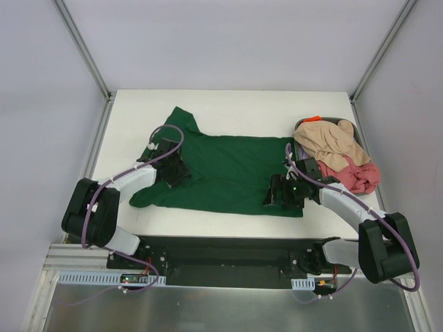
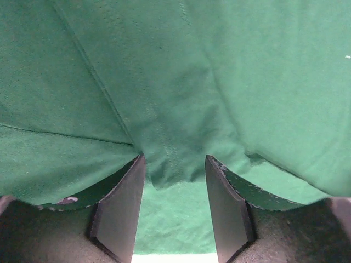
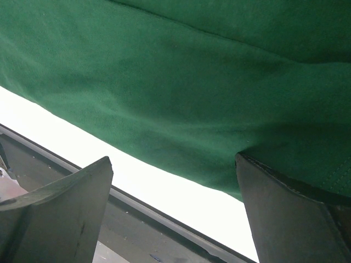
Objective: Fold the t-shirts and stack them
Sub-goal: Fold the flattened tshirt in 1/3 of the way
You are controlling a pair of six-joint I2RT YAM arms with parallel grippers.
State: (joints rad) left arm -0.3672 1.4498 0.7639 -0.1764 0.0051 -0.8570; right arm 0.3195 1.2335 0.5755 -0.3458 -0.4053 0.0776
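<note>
A large dark green t-shirt (image 1: 235, 173) lies spread flat on the white table (image 1: 228, 104). My left gripper (image 1: 176, 171) presses down on its left side near the sleeve. In the left wrist view the left gripper (image 2: 174, 159) stands half open. A raised pucker of the green t-shirt (image 2: 192, 71) bulges between its fingertips. My right gripper (image 1: 277, 192) sits at the shirt's near right hem. The right gripper (image 3: 173, 159) is wide open; one fingertip rests on the green t-shirt (image 3: 192, 71), the other hangs over the bare table. A beige t-shirt (image 1: 332, 142) and a pink-red t-shirt (image 1: 356, 176) lie heaped at the right.
The heap sits on a dark tray (image 1: 354, 128) at the table's right side, with an orange bit (image 1: 315, 119) at its far end. A dark rail (image 3: 137, 203) runs along the table's near edge. Frame posts stand at the back corners.
</note>
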